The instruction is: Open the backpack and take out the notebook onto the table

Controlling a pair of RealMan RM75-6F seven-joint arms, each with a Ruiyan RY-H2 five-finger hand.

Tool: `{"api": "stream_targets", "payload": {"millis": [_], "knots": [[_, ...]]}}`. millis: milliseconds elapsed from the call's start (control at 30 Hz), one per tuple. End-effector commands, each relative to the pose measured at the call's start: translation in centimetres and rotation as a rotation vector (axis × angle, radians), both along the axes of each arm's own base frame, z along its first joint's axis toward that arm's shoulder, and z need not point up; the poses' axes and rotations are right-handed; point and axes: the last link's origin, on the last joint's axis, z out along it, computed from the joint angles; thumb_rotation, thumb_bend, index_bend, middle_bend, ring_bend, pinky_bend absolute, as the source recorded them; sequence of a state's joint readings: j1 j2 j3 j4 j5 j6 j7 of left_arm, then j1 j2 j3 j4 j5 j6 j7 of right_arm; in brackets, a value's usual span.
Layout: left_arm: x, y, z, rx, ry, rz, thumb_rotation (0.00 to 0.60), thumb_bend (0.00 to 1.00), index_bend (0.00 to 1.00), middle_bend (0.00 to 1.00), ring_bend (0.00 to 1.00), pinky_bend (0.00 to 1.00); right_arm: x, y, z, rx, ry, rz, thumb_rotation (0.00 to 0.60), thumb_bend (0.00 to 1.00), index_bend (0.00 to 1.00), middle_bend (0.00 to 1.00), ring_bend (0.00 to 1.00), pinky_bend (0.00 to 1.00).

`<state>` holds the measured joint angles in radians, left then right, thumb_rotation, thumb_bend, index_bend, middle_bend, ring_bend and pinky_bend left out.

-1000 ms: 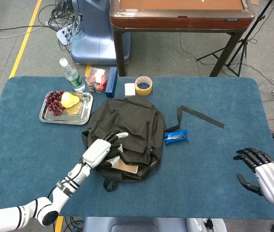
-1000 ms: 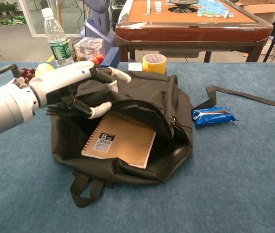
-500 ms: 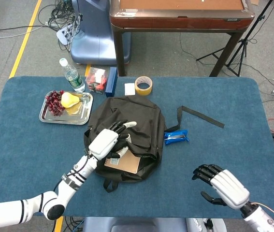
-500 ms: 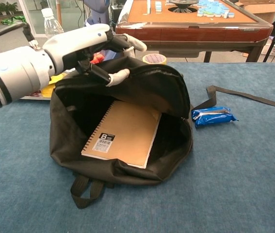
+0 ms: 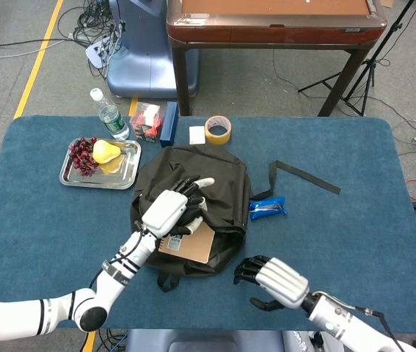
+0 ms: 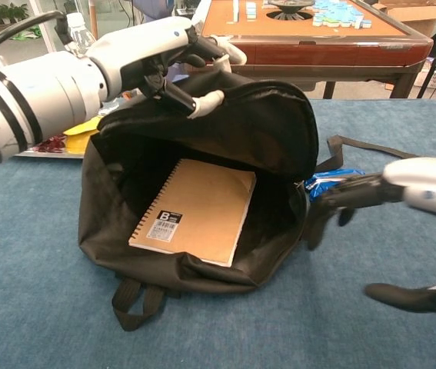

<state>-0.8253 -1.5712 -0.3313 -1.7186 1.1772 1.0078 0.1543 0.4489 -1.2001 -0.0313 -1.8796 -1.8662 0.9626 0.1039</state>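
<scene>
A black backpack [image 5: 215,172] [image 6: 264,131] lies on the blue table with its mouth facing me. My left hand [image 5: 172,209] [image 6: 156,58] grips the upper flap and holds it raised. Inside lies a brown spiral notebook [image 5: 191,243] [image 6: 198,211], fully visible in the chest view. My right hand [image 5: 274,273] [image 6: 387,196] hovers just right of the bag's opening with fingers spread and nothing in it.
A blue snack packet [image 5: 268,207] and a black strap [image 5: 303,176] lie right of the bag. Behind it stand a tape roll [image 5: 218,130], a blue box [image 5: 169,123], a bottle [image 5: 109,114] and a metal tray [image 5: 128,172] with fruit. A brown table [image 5: 274,29] stands beyond.
My left hand has lifted the flap higher, opening the bag wider. My right hand has moved left from the table's right edge to beside the opening.
</scene>
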Motion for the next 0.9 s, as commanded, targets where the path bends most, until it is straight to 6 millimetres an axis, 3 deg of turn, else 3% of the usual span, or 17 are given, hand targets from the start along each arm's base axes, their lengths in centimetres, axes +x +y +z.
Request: {"api": "stream_targets", "payload": {"millis": [33,133,600,900], "knots": [[0.2,0.0,0.1,0.003,-0.001,0.003,0.600,0.50,0.55,0.14,0.03,0.05,0.9,-1.6,-2.0,-0.013,0.009,0.035,0.600,0.36,0.35,0.29,0.21,0.30],[0.3,0.3,0.2,-0.004,-0.027,0.037,0.600,0.51,0.55,0.14,0.03,0.05,1.2,-2.7,-3.4,-0.038,0.020,0.056,0.600,0.36,0.29,0.29,0.21,0.30],[0.2,0.8,0.7,0.016,-0.024,0.058,0.600,0.51,0.54,0.14,0.03,0.05,1.2,-6.7,-8.2,-0.125,0.026,0.062,0.600,0.36,0.29,0.29,0.21,0.30],[0.3,1.0,0.8,0.025,-0.033,0.074,0.600,0.51,0.54,0.14,0.03,0.05,2.1,-8.2,-10.5,-0.157,0.050,0.085,0.600,0.25,0.29,0.29,0.21,0.30]]}}
